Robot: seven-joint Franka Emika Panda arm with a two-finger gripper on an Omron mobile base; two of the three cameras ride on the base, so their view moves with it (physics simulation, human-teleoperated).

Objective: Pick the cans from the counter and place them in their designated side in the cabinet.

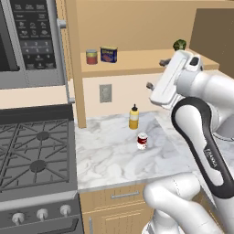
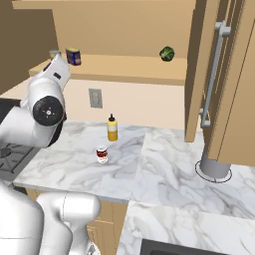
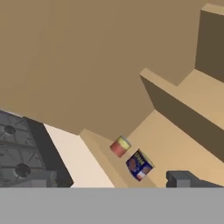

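The dark blue boxy tin (image 1: 109, 54) stands on the left end of the cabinet shelf (image 1: 146, 61), beside a red can with a yellow-green band (image 1: 92, 56). Both also appear in the hand view, the blue tin (image 3: 139, 165) and the banded can (image 3: 120, 146), just ahead of one dark fingertip (image 3: 183, 178). The short red-and-white can (image 1: 142, 141) stands upright on the marble counter (image 1: 109, 160), also seen as the can (image 2: 102, 154) in the right base view. My gripper (image 1: 156, 74) hangs open and empty at shelf height, to the right of the blue tin and well above the counter.
A yellow squeeze bottle (image 1: 133, 117) stands behind the counter can. A green vegetable (image 2: 167, 54) lies on the shelf's right part. The stove (image 1: 32, 151) and microwave (image 1: 27, 41) are to the left. A darker cabinet door (image 1: 212, 32) stands open at the right.
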